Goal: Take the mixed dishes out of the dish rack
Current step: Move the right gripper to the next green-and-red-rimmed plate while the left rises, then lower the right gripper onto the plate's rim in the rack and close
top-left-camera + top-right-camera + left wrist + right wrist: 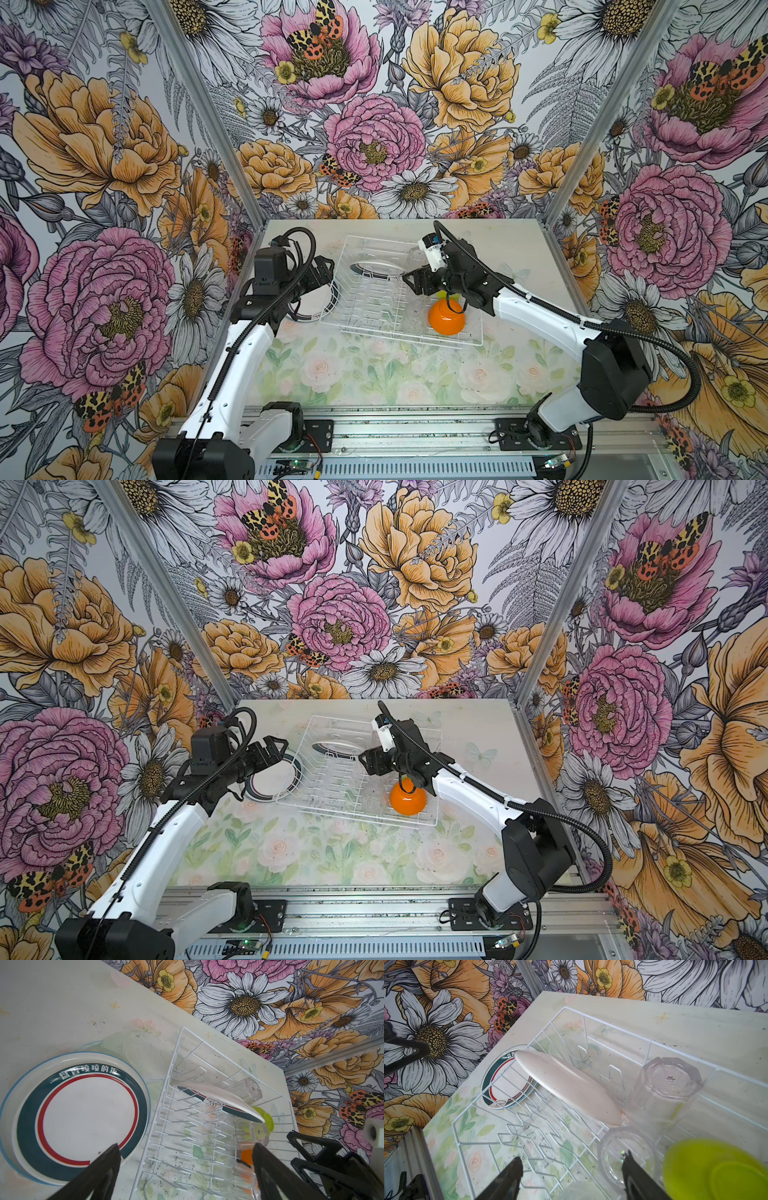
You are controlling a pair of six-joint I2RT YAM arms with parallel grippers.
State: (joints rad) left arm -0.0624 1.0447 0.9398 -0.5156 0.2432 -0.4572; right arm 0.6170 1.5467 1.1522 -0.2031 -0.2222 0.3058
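Observation:
The white wire dish rack (pixel 395 332) (pixel 353 810) stands at the back of the table. A white plate (pixel 376 268) (pixel 566 1086) leans in its prongs. Clear tumblers (pixel 668 1088) (pixel 625 1155), a lime-green bowl (pixel 716 1169) and an upturned orange bowl (pixel 446 318) (pixel 408 800) fill its right side. A teal-and-red-rimmed plate (pixel 87 1113) (pixel 270 783) lies flat on the table left of the rack. My left gripper (pixel 187 1145) (pixel 328 266) hangs open and empty over the rack's left edge. Over the rack, my right gripper (pixel 572 1156) (pixel 409 280) is open, one fingertip (pixel 628 1159) in front of the nearer tumbler.
Floral walls close in the table on the left, back and right. The rack (pixel 176 1076) sits close to the back wall. A floral mat (pixel 374 374) covers the front half of the table. The arm bases stand on a metal rail (pixel 415 432) at the front edge.

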